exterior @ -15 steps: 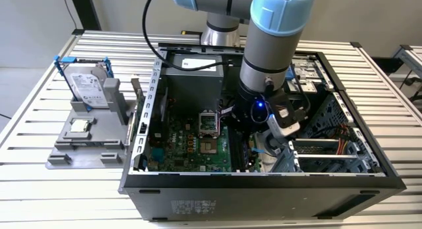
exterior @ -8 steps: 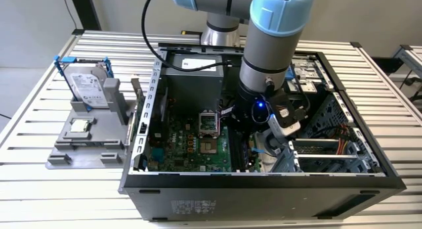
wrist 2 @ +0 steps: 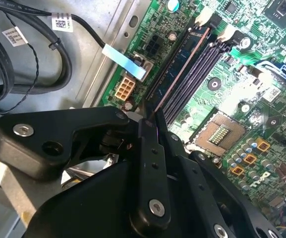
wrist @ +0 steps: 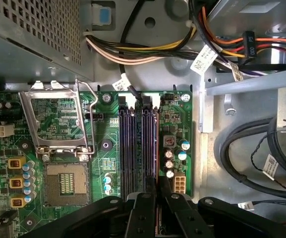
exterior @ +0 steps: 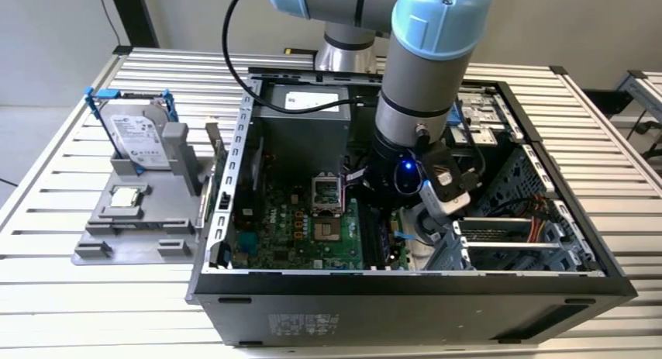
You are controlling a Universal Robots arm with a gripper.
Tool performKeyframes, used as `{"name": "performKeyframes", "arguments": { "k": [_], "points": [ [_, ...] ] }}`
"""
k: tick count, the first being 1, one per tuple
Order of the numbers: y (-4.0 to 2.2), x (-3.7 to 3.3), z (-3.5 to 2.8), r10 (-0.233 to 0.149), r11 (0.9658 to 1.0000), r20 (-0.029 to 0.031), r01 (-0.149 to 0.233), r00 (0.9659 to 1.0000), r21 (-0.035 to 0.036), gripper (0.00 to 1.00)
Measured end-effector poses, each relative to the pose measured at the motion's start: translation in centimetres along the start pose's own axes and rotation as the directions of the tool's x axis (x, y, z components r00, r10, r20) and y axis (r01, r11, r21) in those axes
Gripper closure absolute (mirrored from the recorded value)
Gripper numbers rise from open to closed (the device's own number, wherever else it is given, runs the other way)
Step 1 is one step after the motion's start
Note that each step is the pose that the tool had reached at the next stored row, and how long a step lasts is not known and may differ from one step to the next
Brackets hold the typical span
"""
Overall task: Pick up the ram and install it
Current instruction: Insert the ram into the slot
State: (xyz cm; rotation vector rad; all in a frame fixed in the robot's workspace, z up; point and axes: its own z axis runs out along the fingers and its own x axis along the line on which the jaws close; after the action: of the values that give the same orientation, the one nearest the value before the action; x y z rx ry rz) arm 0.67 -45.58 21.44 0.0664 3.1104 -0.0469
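**RAM stick at the slot, gripper closed on its middle**

The ram [wrist 2: 178, 74] runs edge-on along the outermost of the long black memory slots [wrist 2: 195, 74] in the second wrist view, its thin reddish edge leading away from the gripper [wrist 2: 150, 121] toward the white latches [wrist 2: 202, 19] at the far end. The middle of the stick sits between the gripper's fingers, which are drawn narrow and clamp it. In the first wrist view the stick stands over the slot nearest the small white power connector [wrist: 179, 184], at the edge of the green motherboard [wrist: 175, 116]; the open CPU socket [wrist: 66, 184] lies well to the other side.

In the exterior view the arm reaches down inside the open computer case [exterior: 414, 285], with the hard drive [exterior: 139, 134] standing on its grey holder outside the case at the exterior view's left.

The pick-up looks done and the work is at insertion. Whether the stick is fully seated I cannot tell. As I judge it, seating calls for a straight, even press along the slot, keeping the stick upright so its edge does not ride out of the guides.
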Motion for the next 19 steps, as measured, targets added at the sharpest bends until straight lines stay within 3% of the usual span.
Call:
{"name": "performKeyframes", "arguments": {
  "k": [6, 7, 14, 19],
  "points": [
    [0.0, 0.0, 0.0, 0.0, 1.0, -0.0015, 0.0, 1.0, 0.0002, 1.0],
    [0.0, 0.0, 0.0, 0.0, 1.0, -0.0016, 0.0, 1.0, 0.0002, 0.0],
    [0.0, -0.01, -0.14, 0.0, 1.0, -0.0022, 0.0, 1.0, -0.0002, 0.0],
    [-0.03, -0.04, -1.09, 0.0, 1.0, -0.0023, 0.0, 1.0, 0.0008, 0.0]
  ]
}}
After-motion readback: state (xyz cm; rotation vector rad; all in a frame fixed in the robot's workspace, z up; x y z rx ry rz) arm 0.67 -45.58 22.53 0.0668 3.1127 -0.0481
